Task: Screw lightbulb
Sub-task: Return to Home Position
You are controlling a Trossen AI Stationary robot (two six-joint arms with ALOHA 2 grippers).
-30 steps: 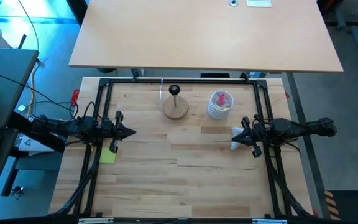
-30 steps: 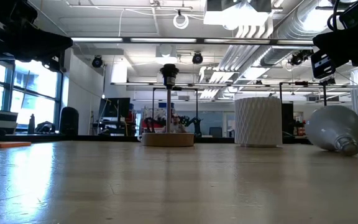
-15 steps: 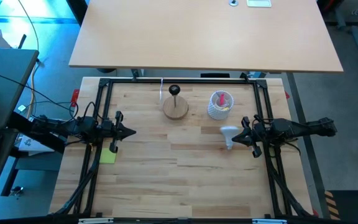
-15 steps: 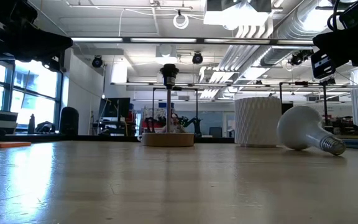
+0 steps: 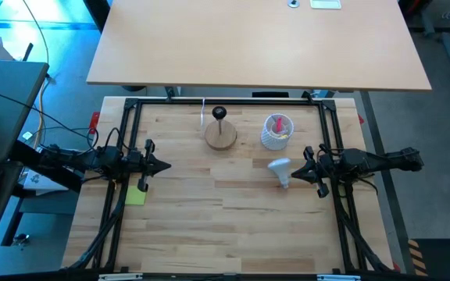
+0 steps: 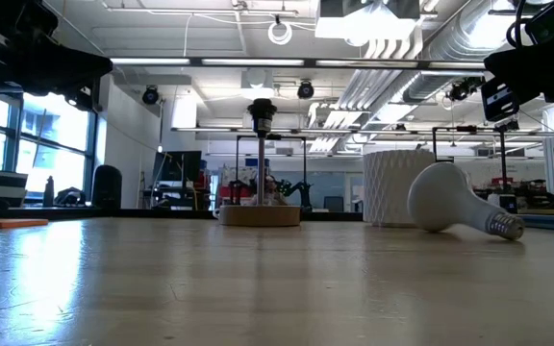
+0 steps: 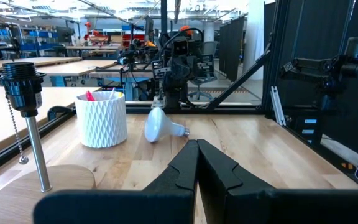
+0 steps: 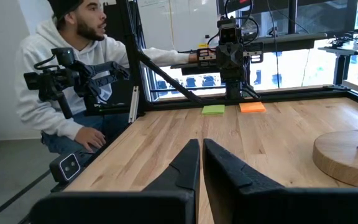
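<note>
The white frosted lightbulb [image 5: 279, 168] lies on its side on the wooden table, right of centre, with its silvery screw base [image 6: 504, 227] toward the near edge. It also shows in the left wrist view [image 7: 161, 125]. My right gripper [image 5: 295, 172] is shut and hovers just right of the bulb, above table height. My left gripper [image 5: 168, 165] is shut and hovers at the table's left side. The wooden disc with a black socket stem [image 5: 220, 134] stands at the far middle.
A white ribbed cup with a red item [image 5: 276, 131] stands right of the socket disc. A green sticky note [image 5: 135, 195] and an orange one [image 8: 252, 107] lie at the left edge. A black frame [image 5: 131, 105] rims the table. A person [image 8: 73, 81] sits beyond the left side.
The lightbulb has rolled along the table from beside my right gripper toward the table's left, turning so its globe leads and its base trails toward the near right. Both grippers have kept still.
</note>
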